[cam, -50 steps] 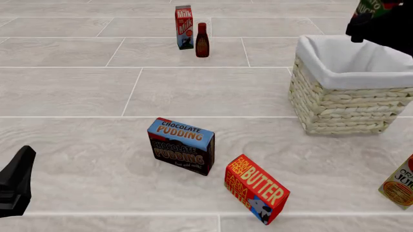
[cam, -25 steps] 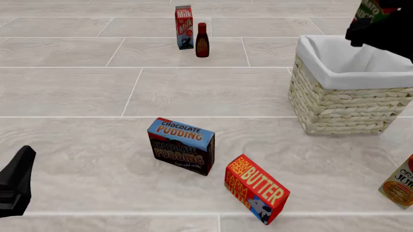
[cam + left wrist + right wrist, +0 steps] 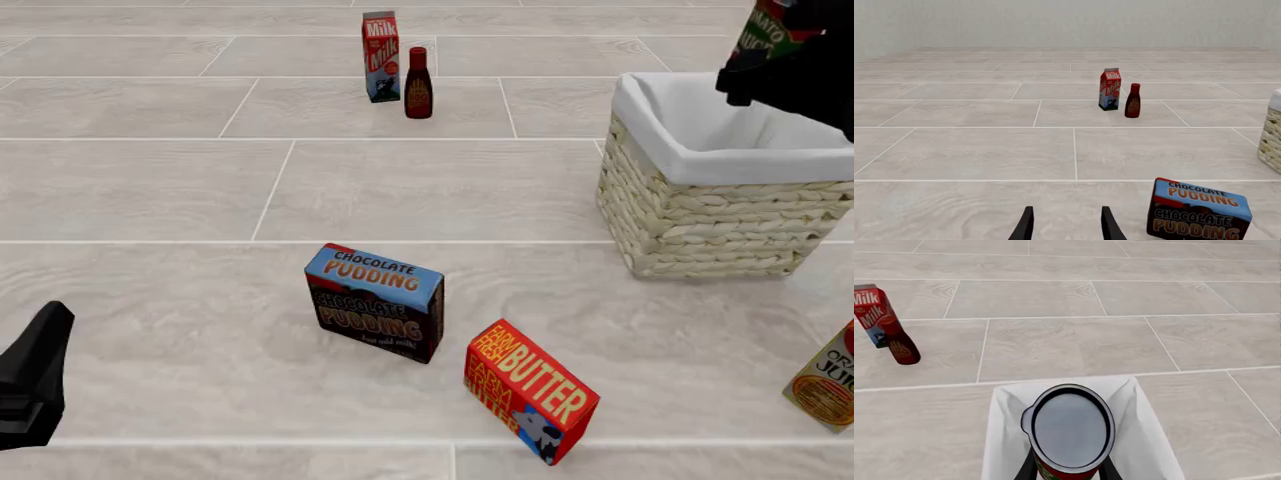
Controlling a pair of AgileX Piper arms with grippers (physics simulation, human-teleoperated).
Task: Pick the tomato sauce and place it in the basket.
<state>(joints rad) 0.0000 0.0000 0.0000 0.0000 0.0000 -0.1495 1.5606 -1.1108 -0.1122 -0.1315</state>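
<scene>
Grey-topped tomato sauce [image 3: 1071,432] sits clamped between the right fingers [image 3: 1111,473], directly over the basket [image 3: 1147,440] lining — the wrist and front views show this; left fingers [image 3: 1026,226] spread, grasping nothing.

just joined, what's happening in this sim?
The right gripper holds the tomato sauce above the basket, not yet released. The left gripper sits open and empty low near the chocolate pudding box. Milk carton, bottle and butter box stand untouched.
</scene>
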